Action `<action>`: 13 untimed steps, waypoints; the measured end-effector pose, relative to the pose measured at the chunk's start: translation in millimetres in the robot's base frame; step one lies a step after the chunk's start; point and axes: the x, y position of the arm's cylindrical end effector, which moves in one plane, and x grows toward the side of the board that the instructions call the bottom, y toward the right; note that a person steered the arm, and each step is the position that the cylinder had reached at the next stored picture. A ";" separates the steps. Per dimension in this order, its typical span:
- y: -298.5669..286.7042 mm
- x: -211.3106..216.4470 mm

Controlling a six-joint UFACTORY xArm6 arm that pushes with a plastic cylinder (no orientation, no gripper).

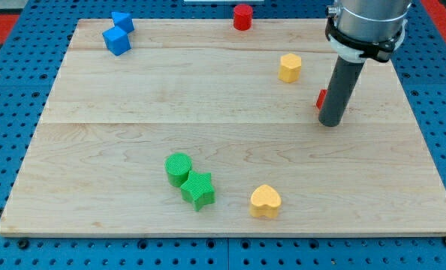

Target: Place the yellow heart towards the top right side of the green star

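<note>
The yellow heart (266,201) lies near the board's bottom edge, just right of the green star (198,189). The star touches a green cylinder (178,169) at its upper left. My tip (329,122) rests on the board at the view's right, well above and to the right of the heart. A small red block (321,97) is mostly hidden behind the rod.
A yellow hexagon-like block (289,67) sits at upper right. A red cylinder (242,16) stands at the top edge. Two blue blocks (118,34) sit at the top left. The wooden board (133,97) lies on a blue pegboard.
</note>
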 end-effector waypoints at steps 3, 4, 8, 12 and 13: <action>-197.1 27.2; -138.9 2.6; -62.8 137.0; -236.1 158.0; -210.2 100.4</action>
